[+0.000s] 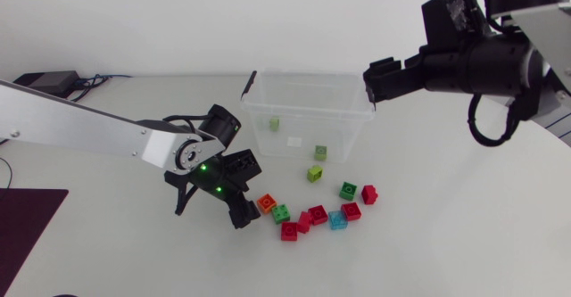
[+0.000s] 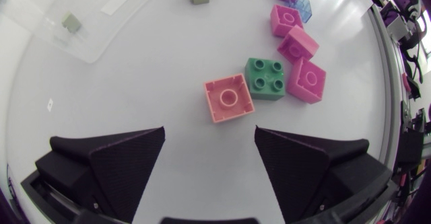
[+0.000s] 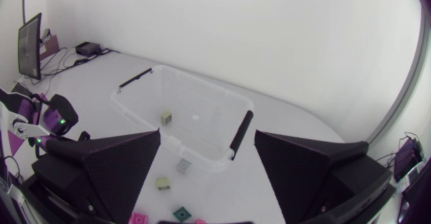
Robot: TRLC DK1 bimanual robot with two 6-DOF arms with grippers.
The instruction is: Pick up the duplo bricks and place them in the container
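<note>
The clear container [image 1: 308, 110] stands at the back middle with a pale green brick [image 1: 275, 124] inside and a green brick [image 1: 320, 152] at its front wall. My right gripper [image 1: 375, 83] hangs open and empty over its right rim; its view shows the container [image 3: 195, 116] below. In front lie loose bricks: an orange brick [image 1: 266, 203], a green one [image 1: 281, 213], several red ones [image 1: 317, 215], a blue one [image 1: 338, 219] and a light green one [image 1: 314, 174]. My left gripper [image 2: 209, 143] is open, low over the table, with the orange brick [image 2: 229, 97] just ahead of its fingers.
A black box with cables [image 1: 53, 81] lies at the back left, and a dark mat [image 1: 27, 217] at the left edge. The table's rounded edge runs close on the right behind my right arm.
</note>
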